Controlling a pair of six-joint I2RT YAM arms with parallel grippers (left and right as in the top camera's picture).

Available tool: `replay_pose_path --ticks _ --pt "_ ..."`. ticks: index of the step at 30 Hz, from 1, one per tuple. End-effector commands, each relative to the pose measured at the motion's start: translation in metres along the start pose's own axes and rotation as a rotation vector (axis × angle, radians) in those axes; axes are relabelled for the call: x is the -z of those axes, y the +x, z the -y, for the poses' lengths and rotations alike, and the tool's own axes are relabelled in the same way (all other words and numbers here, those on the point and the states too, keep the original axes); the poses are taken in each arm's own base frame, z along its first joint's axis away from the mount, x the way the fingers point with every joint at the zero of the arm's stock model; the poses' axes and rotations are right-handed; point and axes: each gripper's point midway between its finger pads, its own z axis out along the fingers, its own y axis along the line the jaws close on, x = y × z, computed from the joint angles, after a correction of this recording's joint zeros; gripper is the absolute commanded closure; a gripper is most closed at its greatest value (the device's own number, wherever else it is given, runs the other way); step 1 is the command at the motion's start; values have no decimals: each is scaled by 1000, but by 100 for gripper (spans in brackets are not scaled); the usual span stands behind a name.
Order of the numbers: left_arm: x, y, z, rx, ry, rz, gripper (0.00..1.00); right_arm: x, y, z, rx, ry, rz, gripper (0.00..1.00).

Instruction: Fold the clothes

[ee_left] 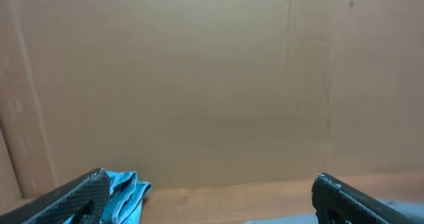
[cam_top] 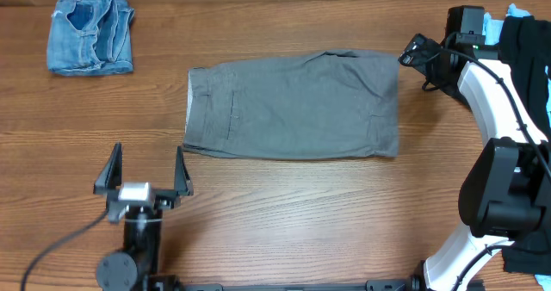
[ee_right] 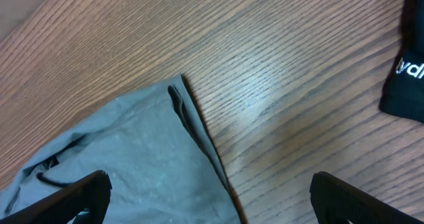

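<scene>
We counted four garments and two arms, each arm with one end effector. Farthest left, at the far corner, lay one pair of small blue denim shorts (cam_top: 90,35), bundled into a rough square. Nearer us, the black left end effector (cam_top: 148,153) stood with its two fingers spread wide and nothing between them, released, close to the waistband corner of the next garment but apart from it. In its wrist view the denim's edge and some of the grey garment showed between the fingertips (ee_left: 73,201).

In the middle lay the one pair of plain mid-grey woven shorts (cam_top: 293,104), flat, with the waistband to the left and the hems to the right. The black right end effector (cam_top: 419,63) was over their far right corner. Its fingers were parted wide, grasping nothing, with the grey corner lying between and below them in its wrist view.

At the right edge sat one black garment with white lettering (cam_top: 527,58), heaped behind the white right arm (cam_top: 486,89). A sliver of one light-blue garment (cam_top: 516,11) peeked out above it.

The surface (cam_top: 284,205) was brown wood-grain laminate. Behind it rose a plain tan panel (ee_left: 199,85), much like cardboard.
</scene>
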Motion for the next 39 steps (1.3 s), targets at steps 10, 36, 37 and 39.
replay_pose_path --ticks 10,36,37,39 --pt "-120 16 58 -20 496 -603 0 15 -12 -10 4 -28 44 0" --pt "-168 203 27 242 318 -1404 0 15 -12 -10 4 -28 44 0" --pt "-166 207 24 254 313 -1416 0 15 -12 -10 4 -28 44 0" --pt "-163 218 19 278 309 -1437 0 15 -12 -10 4 -28 44 0"
